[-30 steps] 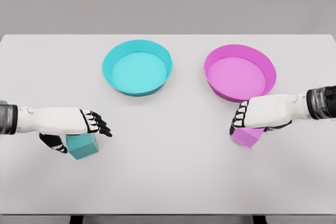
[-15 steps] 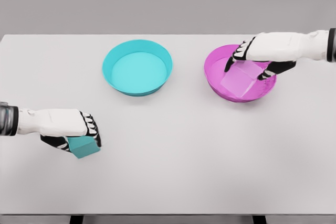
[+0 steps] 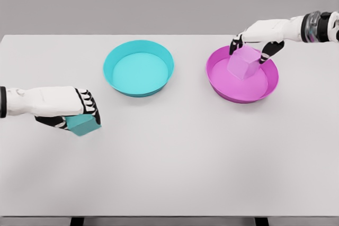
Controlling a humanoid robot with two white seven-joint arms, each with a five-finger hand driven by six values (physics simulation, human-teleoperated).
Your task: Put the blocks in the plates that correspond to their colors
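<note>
A teal block [image 3: 82, 124] is held in my left hand [image 3: 79, 114], fingers curled over it, just above the table at the left. The teal plate [image 3: 138, 68] stands at the back centre, to the right of and beyond that hand. My right hand [image 3: 253, 44] hangs over the far side of the pink plate [image 3: 242, 72] and grips a pink block [image 3: 242, 63] from above. The block is tilted and looks lifted over the plate's inside.
The white table [image 3: 175, 157] spreads wide in front of both plates. Its front edge runs along the bottom of the view, and a grey wall lies behind its far edge.
My left hand closed on the teal block and lifted it slightly toward the back. My right hand carried the pink block from the table up over the pink plate.
</note>
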